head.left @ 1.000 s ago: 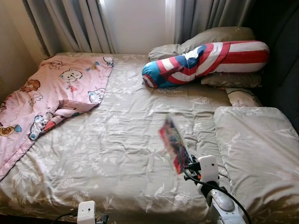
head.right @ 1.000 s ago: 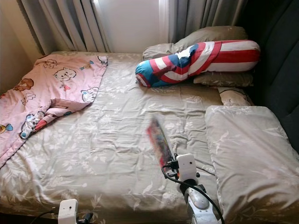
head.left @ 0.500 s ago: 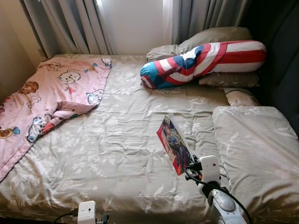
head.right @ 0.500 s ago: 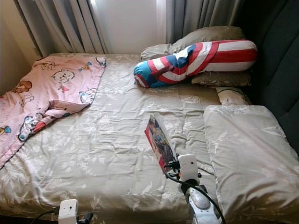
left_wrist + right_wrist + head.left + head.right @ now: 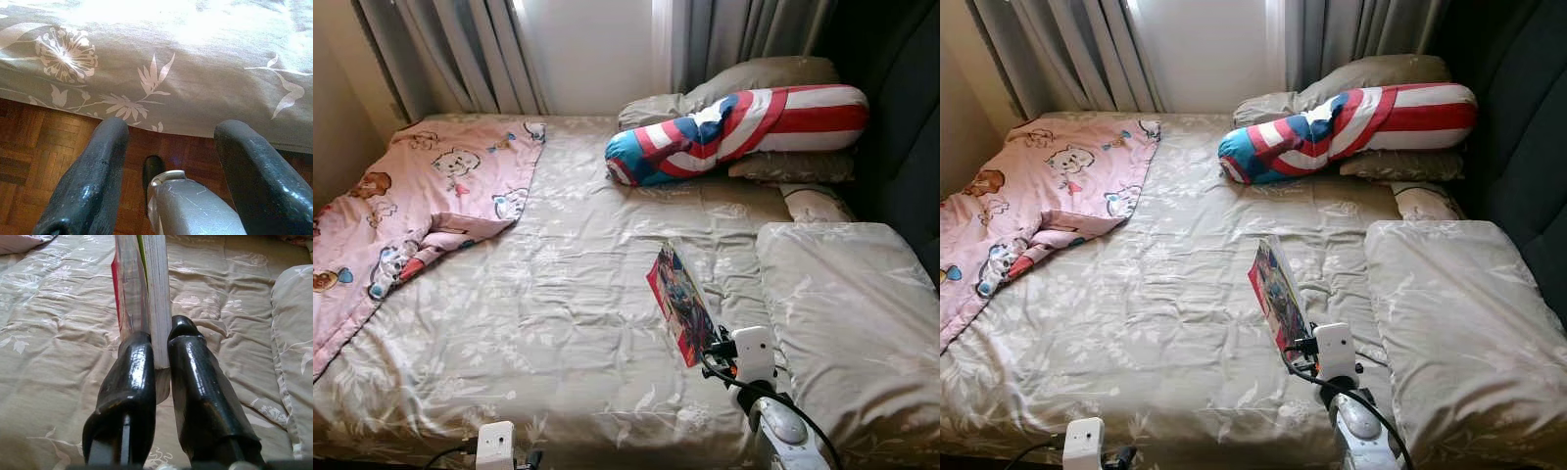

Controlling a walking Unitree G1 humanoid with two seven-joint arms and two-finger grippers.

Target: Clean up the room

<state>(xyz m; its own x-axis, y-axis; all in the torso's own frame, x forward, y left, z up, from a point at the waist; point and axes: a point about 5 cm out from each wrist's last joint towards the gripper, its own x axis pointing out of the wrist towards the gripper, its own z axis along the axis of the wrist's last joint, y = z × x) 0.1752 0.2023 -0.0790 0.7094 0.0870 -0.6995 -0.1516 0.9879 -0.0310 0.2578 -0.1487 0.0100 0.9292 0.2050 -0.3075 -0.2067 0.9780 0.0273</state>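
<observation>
Right wrist view — right gripper (image 5: 159,357) clamping a book (image 5: 142,289) over the bed (image 5: 558,313), left gripper (image 5: 171,161) spread, idle.

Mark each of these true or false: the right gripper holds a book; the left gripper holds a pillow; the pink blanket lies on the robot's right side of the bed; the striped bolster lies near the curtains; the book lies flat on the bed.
1. The right gripper holds a book. True.
2. The left gripper holds a pillow. False: its fingers are apart with nothing between them, by the bed edge above the floor.
3. The pink blanket lies on the robot's right side of the bed. False: it is on the left.
4. The striped bolster lies near the curtains. True.
5. The book lies flat on the bed. False: it is held up off the bed.
</observation>
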